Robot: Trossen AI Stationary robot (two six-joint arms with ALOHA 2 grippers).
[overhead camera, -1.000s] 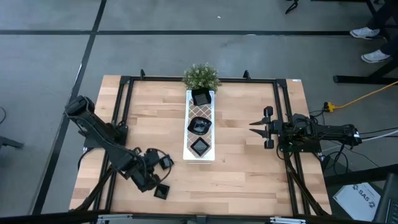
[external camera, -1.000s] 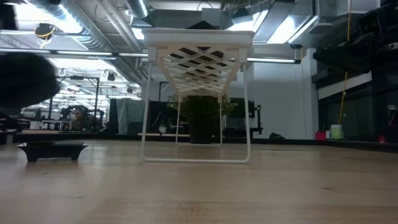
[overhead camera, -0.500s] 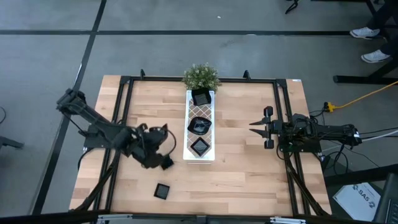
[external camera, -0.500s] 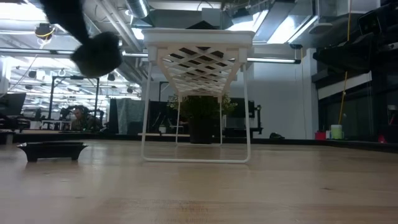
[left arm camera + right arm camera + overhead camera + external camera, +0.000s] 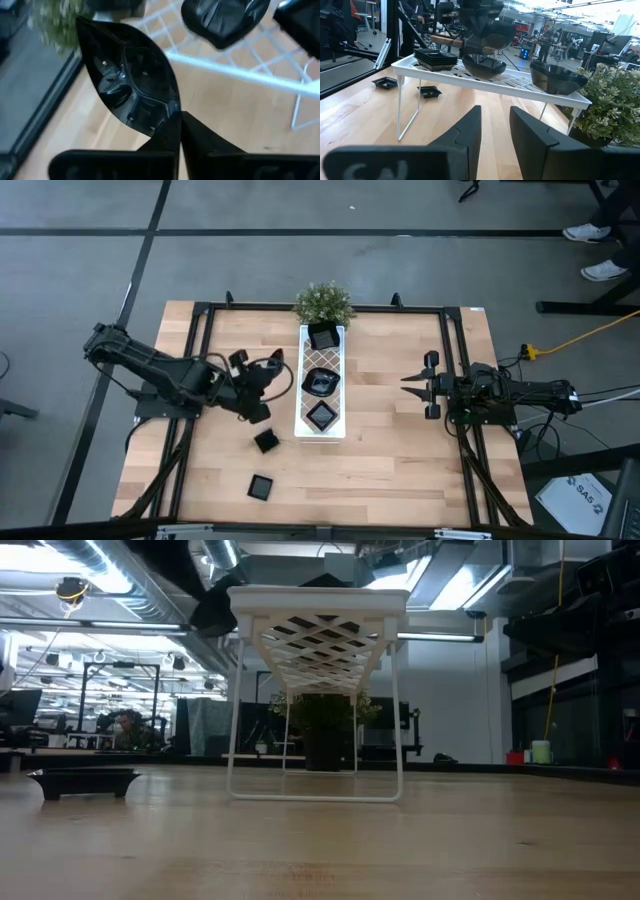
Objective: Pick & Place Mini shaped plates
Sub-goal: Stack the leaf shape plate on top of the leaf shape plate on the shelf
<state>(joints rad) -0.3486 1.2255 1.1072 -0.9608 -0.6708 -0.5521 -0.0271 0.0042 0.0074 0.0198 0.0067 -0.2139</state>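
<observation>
The wooden table [image 5: 400, 470] is framed by a dark rail, with grey floor all round and the white lattice tray [image 5: 322, 425] standing on thin legs along its middle, a small potted plant [image 5: 323, 302] at the tray's far end. Since a second ago the left gripper [image 5: 262, 383] has been lifted away from the table's near left corner and carried up beside the tray's left edge, and a pointed, leaf-shaped black plate [image 5: 131, 83] is seen pinched by its tip between the closed fingers in the left wrist view. Two square black plates [image 5: 265, 441] are left on the wood (one just beside the tray's near corner, the other [image 5: 260, 486] nearer the front edge), so the placing is judged to be under way, with more picking to come. Three spots on the tray are already taken: a stack of square plates [image 5: 436, 57], a rounded plate [image 5: 320, 382] and another dish [image 5: 323, 336] by the plant. Little free lattice is seen between them, so a careful approach over the tray's rim is called for. The right gripper [image 5: 412, 384] is held well apart on the right, its fingers spread and empty, with bare wood between it and the tray.
</observation>
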